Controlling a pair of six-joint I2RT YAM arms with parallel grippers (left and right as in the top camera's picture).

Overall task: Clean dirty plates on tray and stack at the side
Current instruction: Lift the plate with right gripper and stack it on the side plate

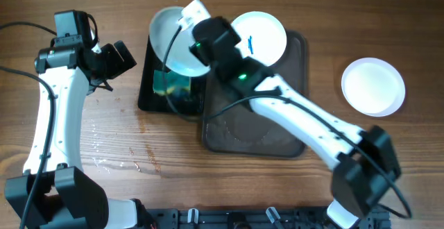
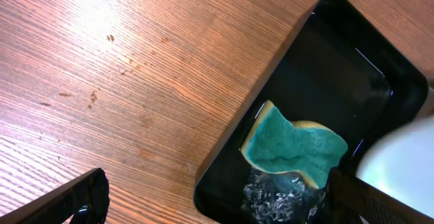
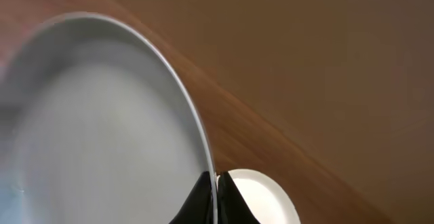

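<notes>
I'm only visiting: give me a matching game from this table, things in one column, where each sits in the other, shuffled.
Things:
1. round white plate with a blue smear
2. pinched round white plate in the right tool
3. clean round white plate
4. green sponge

Places:
A. in the glossy black rectangular tray
B. alone on the wooden table
C. on the dark brown rectangular tray
D. held tilted above the black tray

Pairs: 1-C, 2-D, 3-B, 4-A
</notes>
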